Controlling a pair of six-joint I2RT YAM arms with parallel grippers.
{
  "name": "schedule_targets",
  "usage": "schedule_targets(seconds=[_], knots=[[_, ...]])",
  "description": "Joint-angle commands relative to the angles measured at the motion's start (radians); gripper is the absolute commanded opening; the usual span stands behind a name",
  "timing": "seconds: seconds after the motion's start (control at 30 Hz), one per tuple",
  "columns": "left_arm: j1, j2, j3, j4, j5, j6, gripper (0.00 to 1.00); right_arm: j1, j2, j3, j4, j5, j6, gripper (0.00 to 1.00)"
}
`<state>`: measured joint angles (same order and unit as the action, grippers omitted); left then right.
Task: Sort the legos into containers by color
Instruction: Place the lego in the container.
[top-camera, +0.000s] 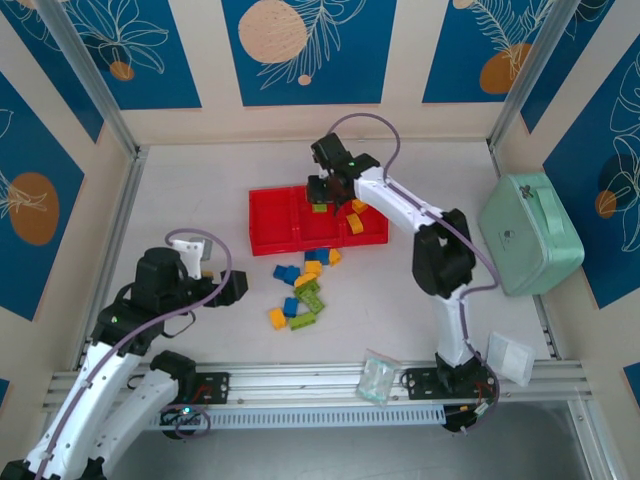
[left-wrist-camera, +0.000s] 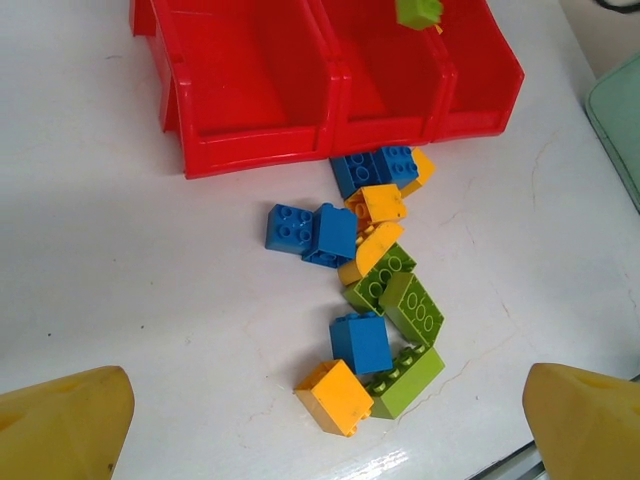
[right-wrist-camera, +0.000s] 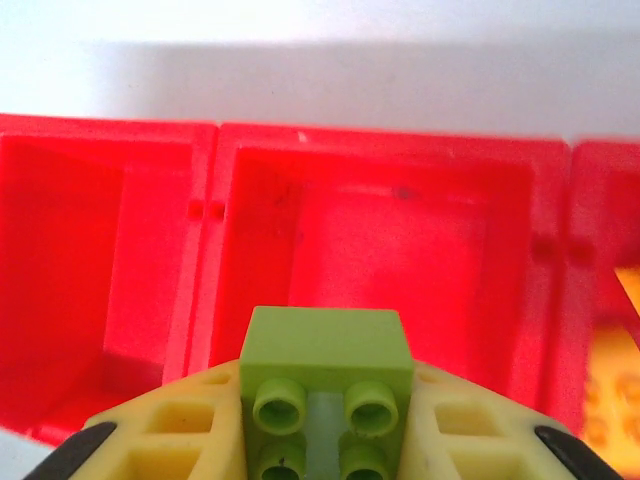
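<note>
Over the middle compartment of the bright red three-compartment plastic tray (top-camera: 272, 215), the right gripper (top-camera: 321, 200) held a lime green studded brick (right-wrist-camera: 327, 350).
Dropped from there, it could have bounced off a divider into the right compartment with the two orange-yellow bricks (top-camera: 356, 207), or over the near wall onto the white desk (left-wrist-camera: 120, 280). Right jaws were clamped on the brick's sides; the left gripper (top-camera: 203, 262) hovered at the near left, jaws spread wide and empty, near the loose pile of blue, green and orange-yellow bricks (left-wrist-camera: 375, 290).
</note>
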<state>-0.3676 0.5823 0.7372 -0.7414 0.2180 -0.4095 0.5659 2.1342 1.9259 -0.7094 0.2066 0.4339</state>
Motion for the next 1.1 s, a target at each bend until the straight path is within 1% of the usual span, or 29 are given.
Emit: schedule_targets(seconds=[0.0,0.1,0.23,0.33,0.37,0.4,0.47,0.53,0.83,0.93,1.07], knots=[[-0.010,-0.015,-0.002,-0.012,-0.032,0.014,0.99,-0.032,0.108,0.151,-0.127,-0.130,-0.084,0.26],[-0.009,-0.013,-0.004,-0.010,-0.036,0.013,0.99,-0.035,0.179,0.224,-0.161,-0.142,-0.093,0.27],[-0.010,0.000,-0.004,-0.009,-0.035,0.012,0.99,-0.032,0.191,0.201,-0.152,-0.142,-0.083,0.33],[-0.010,0.010,-0.002,-0.010,-0.036,0.012,0.99,-0.030,0.171,0.160,-0.140,-0.137,-0.068,0.45],[-0.010,0.012,-0.002,-0.010,-0.037,0.012,0.99,-0.031,0.163,0.148,-0.138,-0.143,-0.061,0.50],[-0.010,0.016,-0.002,-0.010,-0.037,0.013,0.99,-0.029,0.157,0.142,-0.141,-0.151,-0.059,0.58],[-0.010,0.019,-0.002,-0.009,-0.033,0.014,0.99,-0.022,0.147,0.143,-0.159,-0.148,-0.058,0.69],[-0.010,0.022,-0.002,-0.008,-0.024,0.015,0.99,-0.012,0.130,0.147,-0.178,-0.135,-0.061,0.74],[-0.009,0.024,-0.002,-0.005,-0.013,0.015,0.99,0.045,-0.032,0.093,-0.230,-0.113,-0.052,0.82],[-0.010,0.024,-0.002,-0.003,-0.008,0.015,0.99,0.081,-0.102,0.043,-0.248,-0.078,-0.051,0.84],[-0.010,0.012,-0.012,0.019,0.030,0.027,0.99,0.140,-0.185,-0.028,-0.298,-0.021,-0.053,0.85]])
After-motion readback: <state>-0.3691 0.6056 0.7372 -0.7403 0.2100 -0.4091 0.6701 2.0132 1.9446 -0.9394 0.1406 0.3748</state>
